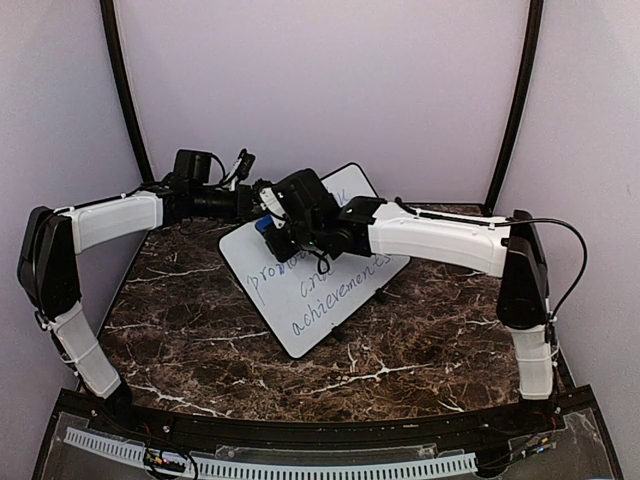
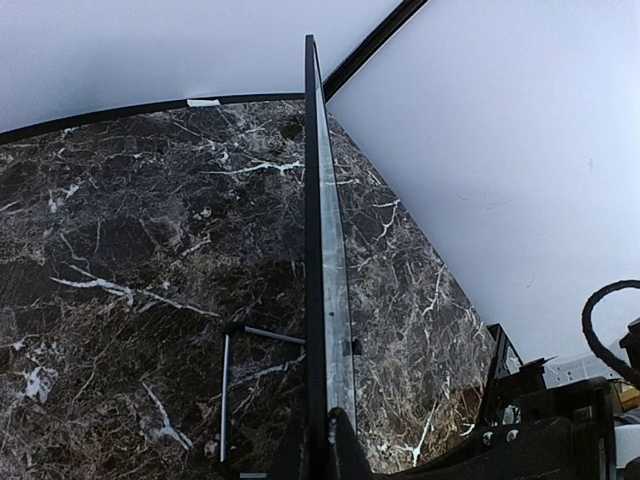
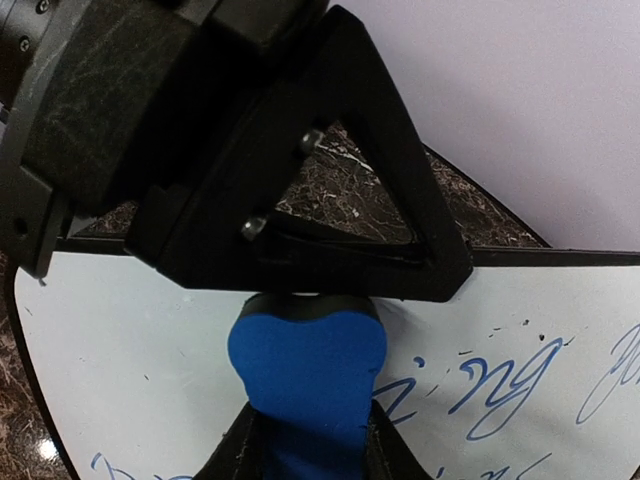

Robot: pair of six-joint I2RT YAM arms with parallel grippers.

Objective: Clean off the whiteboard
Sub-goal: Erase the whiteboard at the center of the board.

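The whiteboard (image 1: 310, 290) stands tilted at mid-table, with blue handwriting on its lower part. Its upper left area is wiped white. My left gripper (image 1: 258, 196) is shut on the board's upper left edge. The left wrist view shows the board edge-on (image 2: 318, 250), with the gripper (image 2: 326, 452) clamped on its frame. My right gripper (image 1: 275, 238) is shut on a blue eraser (image 1: 264, 226). It presses the eraser (image 3: 305, 375) against the board face (image 3: 130, 340), just under the left gripper's black body (image 3: 300, 180). Blue writing (image 3: 520, 385) lies to the eraser's right.
The table is dark marble (image 1: 200, 330), enclosed by pale walls with black corner posts (image 1: 125, 90). A thin metal stand leg (image 2: 226, 390) of the board rests on the marble behind it. The right arm's white link (image 1: 440, 238) spans over the board's upper right.
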